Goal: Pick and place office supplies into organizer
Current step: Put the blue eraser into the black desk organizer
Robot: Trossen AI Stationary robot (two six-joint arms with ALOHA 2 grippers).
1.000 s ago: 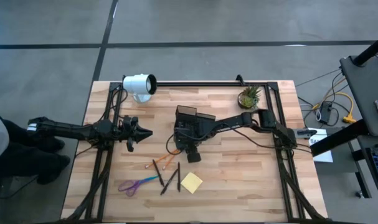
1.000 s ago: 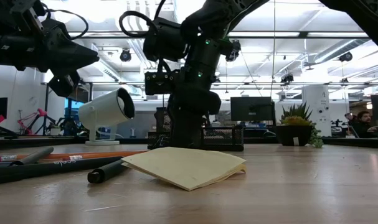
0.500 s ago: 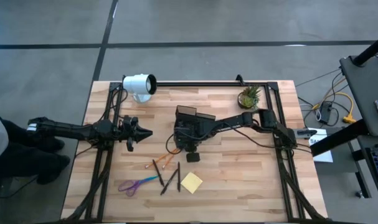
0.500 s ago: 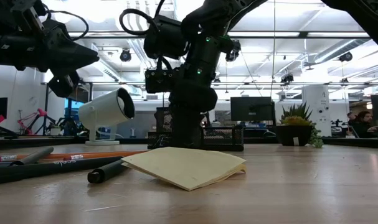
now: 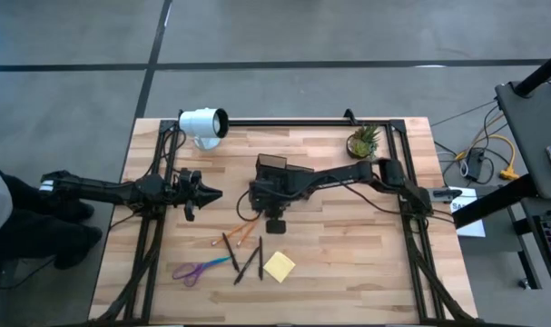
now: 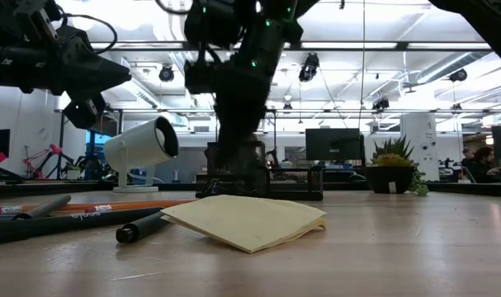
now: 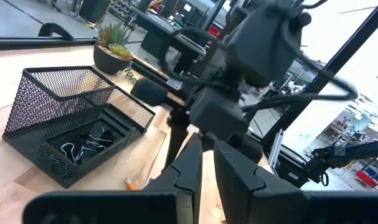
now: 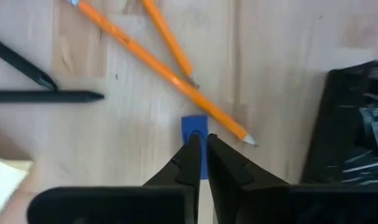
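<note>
1. High view, middle of the frame: we see the right pincer (image 5: 273, 221) clenched just below the black organizer (image 5: 277, 174) on the table (image 5: 348, 263).
2. Right wrist view: its fingertips (image 8: 193, 144) pinch a small blue piece (image 8: 194, 129), clear of an orange pencil (image 8: 170, 73).
3. Lower centre: the yellow sticky-note pad (image 5: 279, 266) and scissors (image 5: 199, 269) lie well below.
4. Left pincer (image 5: 217, 193) hovers clenched and empty at left.

floor (image 5: 284, 32): grey concrete | ceiling lights (image 6: 448, 49) | monitor (image 6: 334, 144)
</note>
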